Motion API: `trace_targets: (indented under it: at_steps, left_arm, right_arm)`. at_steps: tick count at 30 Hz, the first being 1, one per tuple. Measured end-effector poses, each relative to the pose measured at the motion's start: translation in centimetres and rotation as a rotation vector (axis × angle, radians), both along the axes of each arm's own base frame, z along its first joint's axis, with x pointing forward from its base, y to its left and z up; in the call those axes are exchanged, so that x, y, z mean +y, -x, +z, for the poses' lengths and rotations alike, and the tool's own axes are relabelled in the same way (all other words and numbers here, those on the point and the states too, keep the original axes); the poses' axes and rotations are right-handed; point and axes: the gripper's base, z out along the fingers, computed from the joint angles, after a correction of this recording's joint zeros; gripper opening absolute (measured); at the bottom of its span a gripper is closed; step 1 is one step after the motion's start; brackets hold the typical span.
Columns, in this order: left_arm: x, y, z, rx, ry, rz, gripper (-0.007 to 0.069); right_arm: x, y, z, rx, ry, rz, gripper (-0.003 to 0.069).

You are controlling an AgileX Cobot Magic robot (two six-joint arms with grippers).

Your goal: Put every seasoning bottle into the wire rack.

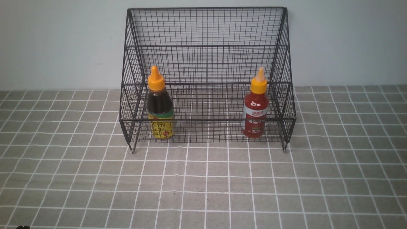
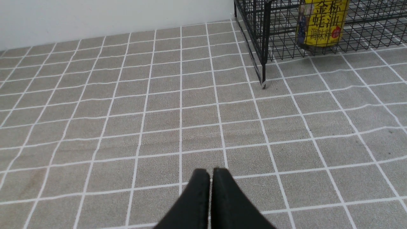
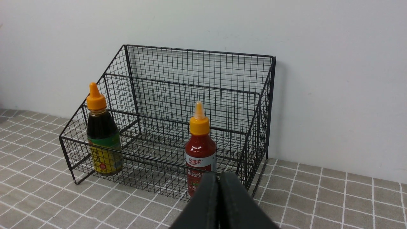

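Note:
The black wire rack stands against the back wall. The dark brown bottle with a yellow-green label stands upright in the rack's lower tier at the left. The red bottle stands upright in the lower tier at the right. Both show in the right wrist view, the brown bottle and the red bottle, inside the rack. My left gripper is shut and empty above the tiled cloth, short of the rack's corner. My right gripper is shut and empty, back from the rack. Neither gripper shows in the front view.
A grey tiled tablecloth covers the table in front of the rack. A pale wall stands right behind the rack. The brown bottle's yellow label shows through the mesh in the left wrist view.

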Motion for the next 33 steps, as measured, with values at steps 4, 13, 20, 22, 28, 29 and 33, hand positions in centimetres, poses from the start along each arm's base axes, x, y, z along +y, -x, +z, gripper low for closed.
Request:
trace_targets:
  at_steps: [4,13,20,22,28,29,33]
  left_arm:
    - [0.0,0.0,0.0,0.0,0.0,0.0,-0.0007]
    - [0.0,0.0,-0.01,0.001,0.0,0.0,-0.0007]
    - [0.0,0.0,-0.01,0.001,0.0,0.0,-0.0007]
    - [0.0,0.0,-0.01,0.001,0.0,0.0,-0.0007]
    - [0.0,0.0,-0.01,0.001,0.0,0.0,-0.0007]
    - [0.0,0.0,-0.01,0.001,0.0,0.0,-0.0007]
    - [0.0,0.0,-0.01,0.001,0.0,0.0,-0.0007]
  right_arm:
    - [0.0,0.0,0.0,0.0,0.0,0.0,-0.0013]
    - [0.0,0.0,0.0,0.0,0.0,0.0,-0.0013]
    - [0.0,0.0,0.0,0.0,0.0,0.0,-0.0013]
    - [0.0,0.0,0.0,0.0,0.0,0.0,-0.0013]
    - [0.45,0.18,0.52,-0.036,-0.06,0.051,-0.0013]
    - [0.49,0.2,0.59,-0.043,-0.062,0.058,-0.0013]
    - [0.67,0.29,0.87,-0.073,-0.069,0.079,-0.0013]
